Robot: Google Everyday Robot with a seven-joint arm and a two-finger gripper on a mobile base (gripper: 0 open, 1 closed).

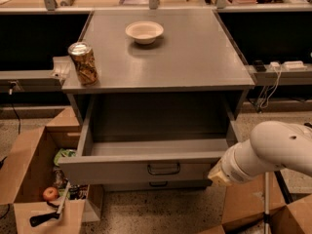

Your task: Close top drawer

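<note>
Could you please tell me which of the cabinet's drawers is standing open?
The top drawer, pulled far out with its grey inside showing; the drawer below sits shut. The pincer is by the top drawer's right front corner.

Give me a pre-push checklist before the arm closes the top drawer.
1. Top drawer pulled well out and needs closing: ok.
2. Drawer interior: nothing seen on the visible grey floor: ok.
3. Claw at the right end of the front panel, low right of the view: ok. Contact with the panel: cannot tell.
4. Handle at panel centre, unobstructed: ok.
5. Can and bowl on the cabinet top, out of the drawer's path: ok.
6. Cardboard box beside the drawer's left wall. Touching it: cannot tell.
</note>
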